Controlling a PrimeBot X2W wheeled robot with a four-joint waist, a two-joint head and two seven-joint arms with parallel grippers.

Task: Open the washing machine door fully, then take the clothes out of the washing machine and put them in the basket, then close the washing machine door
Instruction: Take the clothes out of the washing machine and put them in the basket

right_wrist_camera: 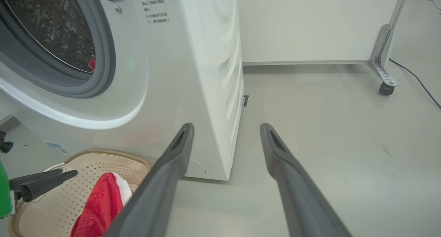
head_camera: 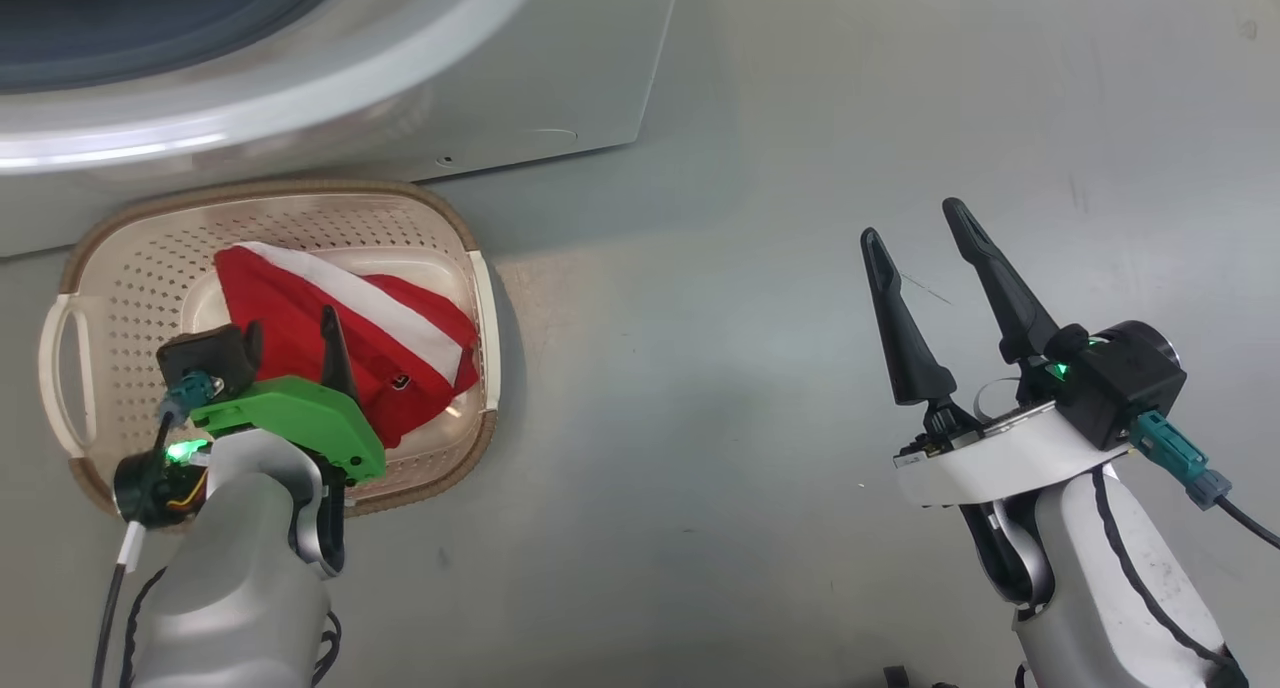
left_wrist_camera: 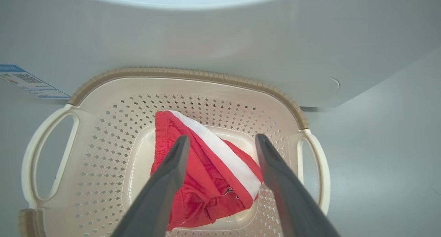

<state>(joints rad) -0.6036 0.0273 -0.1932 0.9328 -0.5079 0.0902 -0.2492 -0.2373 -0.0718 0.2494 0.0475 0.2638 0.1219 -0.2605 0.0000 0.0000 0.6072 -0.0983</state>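
left gripper (left_wrist_camera: 222, 137) gaping over red clothes (left_wrist_camera: 206, 175) in the basket (left_wrist_camera: 103, 133), right gripper (head_camera: 911, 221) gaping above glossy grey floor (head_camera: 760, 368) beside the washing machine (right_wrist_camera: 193, 58).

A smooth, pale grey floor (head_camera: 800, 118) lies under soft, even light, with a few faint scuffs. At the far side stands a white partition panel (right_wrist_camera: 310, 23). Its metal corner bracket (right_wrist_camera: 382, 47) rests on a small black caster (right_wrist_camera: 385, 88), with a dark cable (right_wrist_camera: 417, 80) trailing beside it.

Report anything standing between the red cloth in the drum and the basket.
Only the left gripper: open, it hangs over the basket, above the red striped garment lying there. The drum mouth itself is uncovered.
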